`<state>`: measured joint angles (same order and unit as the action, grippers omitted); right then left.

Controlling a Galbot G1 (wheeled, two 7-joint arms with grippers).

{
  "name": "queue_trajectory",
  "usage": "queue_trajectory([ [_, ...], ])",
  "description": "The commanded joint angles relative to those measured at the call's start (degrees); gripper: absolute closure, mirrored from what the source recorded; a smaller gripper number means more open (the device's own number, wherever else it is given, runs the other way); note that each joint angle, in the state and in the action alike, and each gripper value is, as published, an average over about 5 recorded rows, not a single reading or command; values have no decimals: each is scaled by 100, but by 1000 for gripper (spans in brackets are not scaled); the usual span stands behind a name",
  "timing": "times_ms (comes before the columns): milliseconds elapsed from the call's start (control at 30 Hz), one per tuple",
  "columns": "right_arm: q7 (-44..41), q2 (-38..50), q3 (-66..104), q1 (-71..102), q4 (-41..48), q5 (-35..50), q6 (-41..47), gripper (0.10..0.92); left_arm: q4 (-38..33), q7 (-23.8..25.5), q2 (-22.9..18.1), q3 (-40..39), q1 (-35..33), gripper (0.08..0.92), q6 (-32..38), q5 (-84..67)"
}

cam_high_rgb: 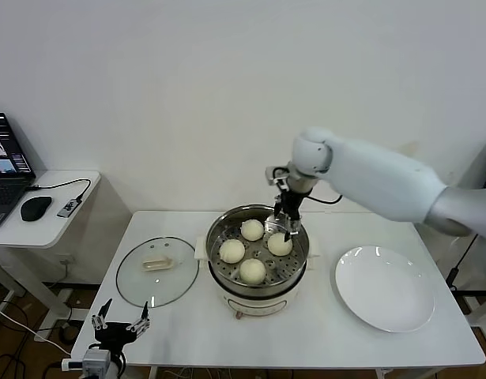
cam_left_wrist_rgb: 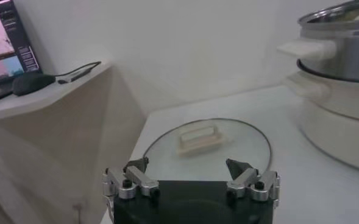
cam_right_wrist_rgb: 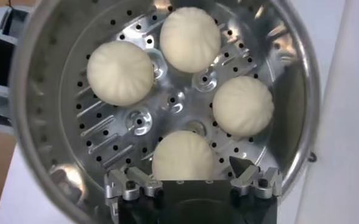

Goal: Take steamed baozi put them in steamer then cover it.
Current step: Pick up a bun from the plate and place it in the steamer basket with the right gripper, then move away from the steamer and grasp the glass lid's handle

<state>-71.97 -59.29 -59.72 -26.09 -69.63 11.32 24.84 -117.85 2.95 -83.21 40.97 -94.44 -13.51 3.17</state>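
Note:
The steamer [cam_high_rgb: 213,238] stands mid-table, a steel pot on a white base, with several steamed baozi on its perforated tray. My right gripper [cam_high_rgb: 285,227] hangs open just over the right-hand baozi [cam_high_rgb: 279,244]. In the right wrist view its fingers stand wide on either side of that baozi [cam_right_wrist_rgb: 183,155], which rests on the tray; the gripper [cam_right_wrist_rgb: 184,165] holds nothing. The cover [cam_high_rgb: 157,270], a glass lid with a cream handle [cam_left_wrist_rgb: 200,139], lies flat on the table left of the steamer. My left gripper [cam_high_rgb: 120,324] waits open, low at the table's front left corner.
A white plate [cam_high_rgb: 385,288] lies to the right of the steamer. A side desk at the far left carries a laptop [cam_high_rgb: 5,170] and a mouse [cam_high_rgb: 35,208]. In the left wrist view the steamer [cam_left_wrist_rgb: 344,67] rises just past the lid.

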Motion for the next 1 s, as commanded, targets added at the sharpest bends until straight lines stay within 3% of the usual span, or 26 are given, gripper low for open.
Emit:
queue_trajectory([
  [33, 1415, 1458, 1719, 523, -1167, 925, -61, 203, -22, -39, 29, -6, 41, 177, -1, -368],
  [233, 3091, 2394, 3598, 2064, -1920, 1528, -348, 203, 21, -34, 79, -12, 106, 177, 15, -531],
  [500, 4727, 3032, 6813, 5642, -2769, 1933, -927, 203, 126, -73, 39, 67, 358, 177, 227, -480],
  [833, 5729, 1556, 9920, 9086, -3203, 2124, -1652, 203, 412, -67, 107, -21, 725, 177, 405, 721],
  [1000, 5975, 715, 10565, 9922, -3390, 2303, -1898, 203, 641, -160, 152, 19, 981, 177, 720, 2367],
])
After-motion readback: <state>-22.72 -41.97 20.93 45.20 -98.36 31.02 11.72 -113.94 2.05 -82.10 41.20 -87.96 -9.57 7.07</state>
